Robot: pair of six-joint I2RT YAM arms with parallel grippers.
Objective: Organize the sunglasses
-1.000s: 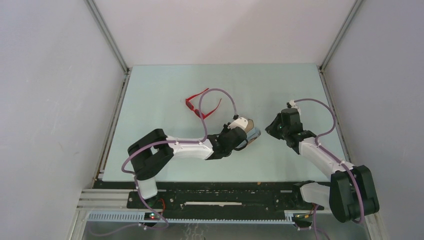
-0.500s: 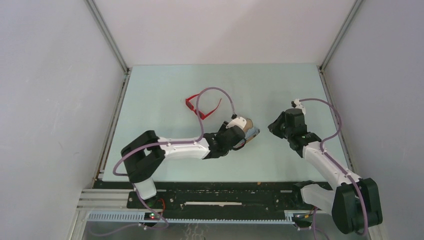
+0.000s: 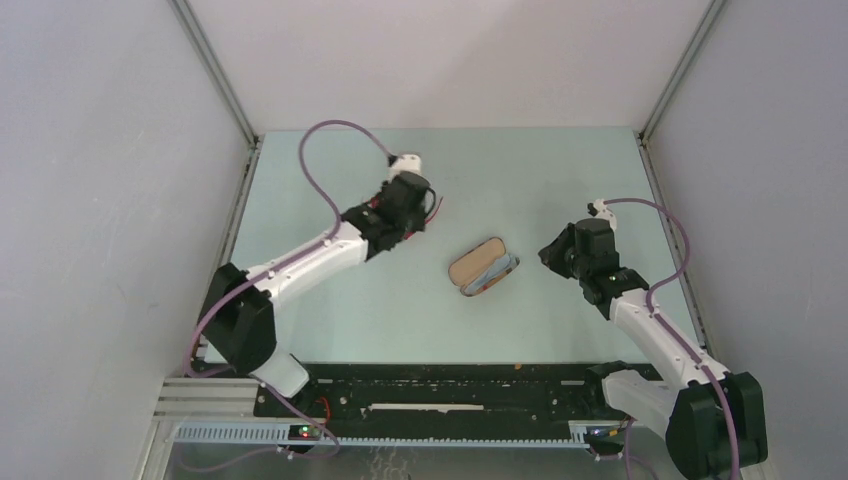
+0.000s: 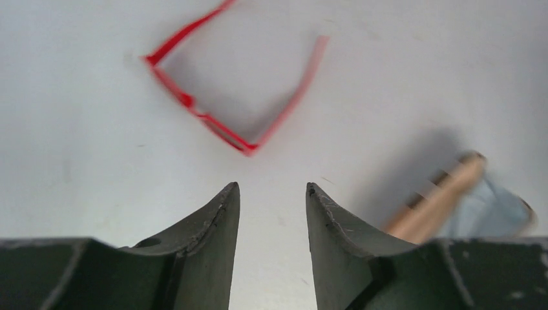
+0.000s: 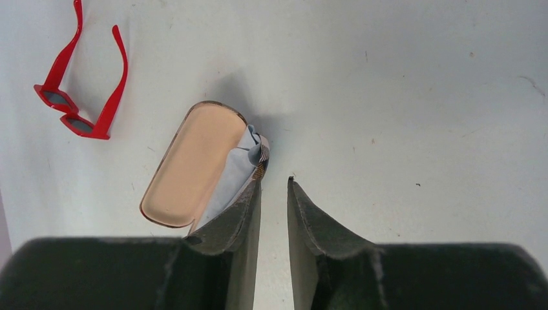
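Observation:
The red sunglasses lie unfolded on the table with both arms spread. They also show in the right wrist view. My left gripper is open and empty, hovering just short of the frame's front. In the top view the left gripper covers most of the sunglasses. My right gripper is open by a narrow gap and empty. Its left finger is beside the end of the case. In the top view the right gripper is to the right of the case.
The brown oblong case lies open mid-table, tan lining up, with the pale blue cloth inside it. The case also shows at the right of the left wrist view. Walls enclose the table on three sides.
My left arm left the case and swung up and left to hover over the sunglasses. The case now lies uncovered and open. My right arm barely moved.

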